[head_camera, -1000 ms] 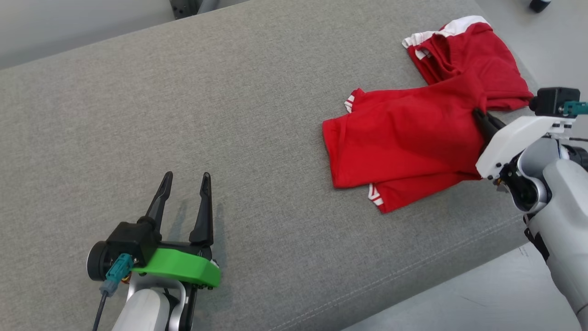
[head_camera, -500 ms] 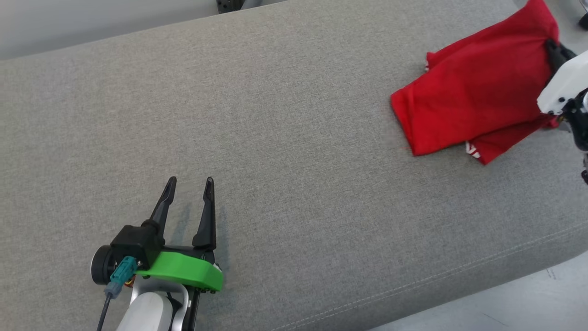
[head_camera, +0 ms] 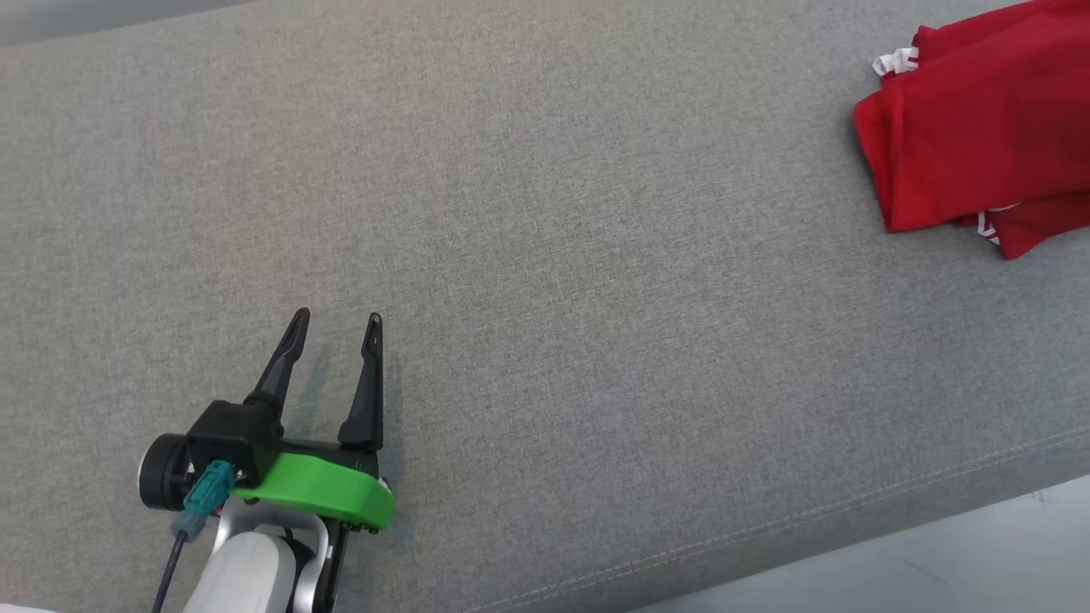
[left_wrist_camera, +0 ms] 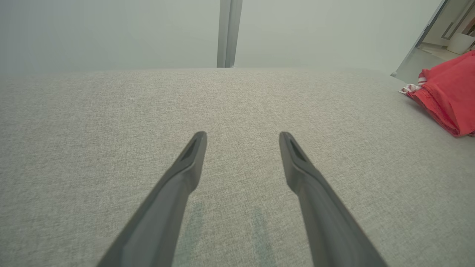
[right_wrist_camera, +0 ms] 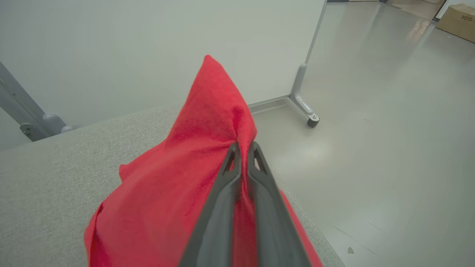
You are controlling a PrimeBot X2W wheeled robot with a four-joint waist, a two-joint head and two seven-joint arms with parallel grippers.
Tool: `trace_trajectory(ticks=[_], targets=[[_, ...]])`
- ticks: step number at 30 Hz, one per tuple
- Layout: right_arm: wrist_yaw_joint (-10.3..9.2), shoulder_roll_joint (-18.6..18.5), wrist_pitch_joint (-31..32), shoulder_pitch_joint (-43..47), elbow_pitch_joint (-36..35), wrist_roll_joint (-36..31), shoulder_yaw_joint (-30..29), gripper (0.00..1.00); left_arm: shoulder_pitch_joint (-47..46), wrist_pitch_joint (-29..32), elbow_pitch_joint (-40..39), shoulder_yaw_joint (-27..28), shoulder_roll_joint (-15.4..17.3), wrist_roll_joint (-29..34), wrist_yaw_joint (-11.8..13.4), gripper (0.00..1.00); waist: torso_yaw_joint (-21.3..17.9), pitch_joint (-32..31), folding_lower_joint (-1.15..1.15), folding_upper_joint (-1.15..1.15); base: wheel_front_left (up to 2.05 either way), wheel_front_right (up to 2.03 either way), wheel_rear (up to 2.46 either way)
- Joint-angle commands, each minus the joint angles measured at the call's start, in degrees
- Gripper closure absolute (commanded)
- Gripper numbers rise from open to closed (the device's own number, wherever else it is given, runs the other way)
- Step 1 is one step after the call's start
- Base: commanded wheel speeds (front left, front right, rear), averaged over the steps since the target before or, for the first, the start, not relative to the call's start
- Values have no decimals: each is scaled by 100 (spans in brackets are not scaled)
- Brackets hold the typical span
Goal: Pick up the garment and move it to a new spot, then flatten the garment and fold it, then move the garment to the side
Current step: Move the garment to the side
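The red garment [head_camera: 979, 145] with white trim lies folded at the far right of the grey cushioned table [head_camera: 545, 213], running past the head view's right edge. In the right wrist view my right gripper [right_wrist_camera: 243, 147] is shut on a pinch of the red garment [right_wrist_camera: 178, 193], and the cloth rises in a peak above the fingertips near the table's end. My left gripper [head_camera: 335, 320] hovers open low over the table at the lower left, far from the garment, nothing between its fingers [left_wrist_camera: 185, 163]. The left wrist view has the garment [left_wrist_camera: 449, 96] at its right edge.
The table's front edge [head_camera: 766, 545] runs along the lower right, with pale floor [head_camera: 937, 570] beyond. In the right wrist view a white wheeled partition [right_wrist_camera: 304, 100] stands on the shiny floor past the table's end, and a cardboard box [right_wrist_camera: 458, 20] sits far off.
The head camera has swung left, so the picture shifted. The garment has been dragged toward the table's right end by my right gripper, which has left the head view. The left gripper stays open.
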Motion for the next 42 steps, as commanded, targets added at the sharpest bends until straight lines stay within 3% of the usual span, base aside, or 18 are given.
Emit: trace_trajectory(ticks=[1,6,7,8,9,21,29,34,42], targets=[[-5,-45,-114,-108,153,-76,-93,100,-84,35,-59,8,77,74,34,0,95,211,0,58,0,0,0],[-5,-163,-655,-349,839,-449,-438,100,-150,164,-268,2,190,134,65,0,188,480,0,58,0,0,0],[-4,-160,-751,-372,928,-510,-510,67,-154,186,-294,-1,209,143,73,0,203,523,0,58,0,0,0],[-5,-172,-858,-403,995,-590,-594,25,-158,196,-323,-6,224,137,77,0,217,563,0,58,0,0,0],[-5,-219,-946,-434,1049,-679,-697,0,-167,217,-349,-12,237,130,81,0,233,601,0,58,0,0,0],[-5,87,-1151,-291,1150,-1679,-1549,0,-189,290,-487,-3,326,105,150,0,277,708,0,58,0,0,0],[-5,399,-1280,-334,997,-1999,-1605,0,-233,165,-481,-27,255,7,104,0,206,467,0,58,0,0,0],[-5,575,-1310,-101,450,-2003,-1355,0,-256,24,-334,6,160,-169,30,0,176,74,0,58,0,0,0],[-5,791,-1312,715,-945,-1595,-730,0,-41,-253,120,441,-17,-413,165,0,188,-728,0,58,0,0,0]])
